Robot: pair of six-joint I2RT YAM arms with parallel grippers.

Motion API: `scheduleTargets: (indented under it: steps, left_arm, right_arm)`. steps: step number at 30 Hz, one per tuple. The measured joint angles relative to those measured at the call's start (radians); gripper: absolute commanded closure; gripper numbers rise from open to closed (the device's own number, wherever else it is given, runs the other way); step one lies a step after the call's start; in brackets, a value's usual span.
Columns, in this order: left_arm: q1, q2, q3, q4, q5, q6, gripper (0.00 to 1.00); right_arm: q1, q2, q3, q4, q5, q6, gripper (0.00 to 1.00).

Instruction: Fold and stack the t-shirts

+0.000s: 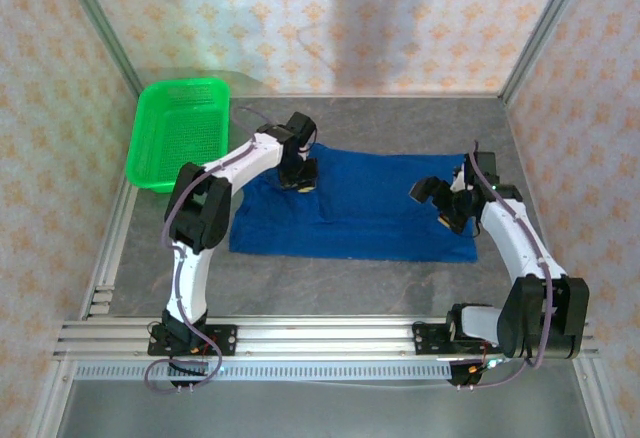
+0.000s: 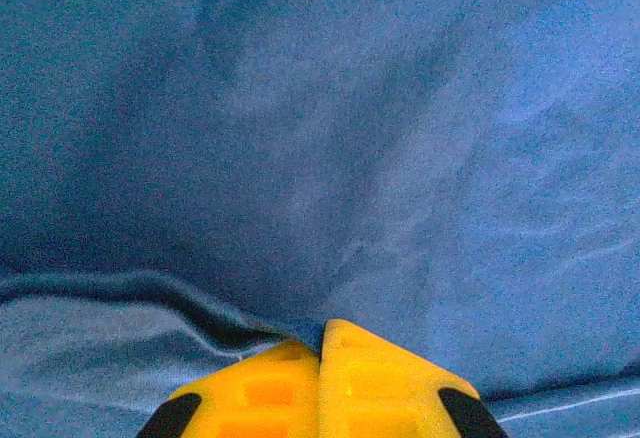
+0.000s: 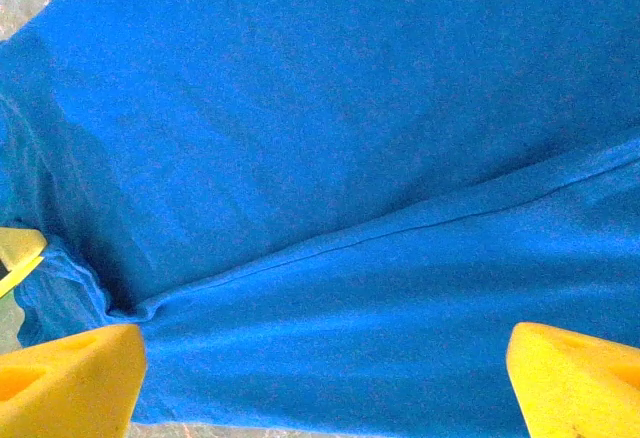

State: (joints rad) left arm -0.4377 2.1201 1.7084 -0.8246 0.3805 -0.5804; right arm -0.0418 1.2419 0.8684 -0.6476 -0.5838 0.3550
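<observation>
"At the bottom of the overhead view, what sits closest?"

"The two arm bases, bolted to aluminium rails (image 1: 330, 338). Just above them is a bare strip of the grey table (image 1: 350, 288)."

"And the t-shirt?"

"The royal-blue t-shirt (image 1: 370, 208) lies spread flat across the middle of the frame, as a wide rectangle. Its print does not show."

"The right gripper?"

"The right gripper (image 1: 436, 208) is over the shirt's right end, jaws spread wide. In its wrist view the right gripper (image 3: 320, 388) has one yellow fingertip in each bottom corner, with the t-shirt (image 3: 330, 108) between them and a hem seam slanting across the cloth. Nothing is clamped."

"The left one?"

"The left gripper (image 1: 297, 180) is further up the frame, down on the shirt's upper left part. In the wrist view the left gripper (image 2: 320, 343) has its yellow fingers pressed together. A raised ridge of the t-shirt (image 2: 350, 138) runs from the left straight into the tips, so it looks pinched there."

"Beyond that?"

"A green basket (image 1: 180, 128) stands at the upper left, apart from the shirt and against the patterned walls."
</observation>
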Motion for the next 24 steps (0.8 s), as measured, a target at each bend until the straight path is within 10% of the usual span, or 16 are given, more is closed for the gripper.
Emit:
scheduleTargets:
  steps: [13, 15, 24]
  left_arm:
    - [-0.001, 0.059, 0.097, -0.042, -0.018, 0.052, 0.95]
    - [-0.001, 0.064, 0.129, -0.043, -0.018, 0.058, 0.73]
    - [-0.001, 0.046, 0.150, -0.046, -0.034, 0.023, 0.30]
  right_arm:
    - [0.000, 0.038, -0.016, 0.021, 0.000, 0.006, 0.07]
    - [0.000, 0.042, -0.020, 0.029, 0.000, 0.008, 0.07]
    - [0.000, 0.046, -0.038, 0.036, 0.002, 0.011, 0.07]
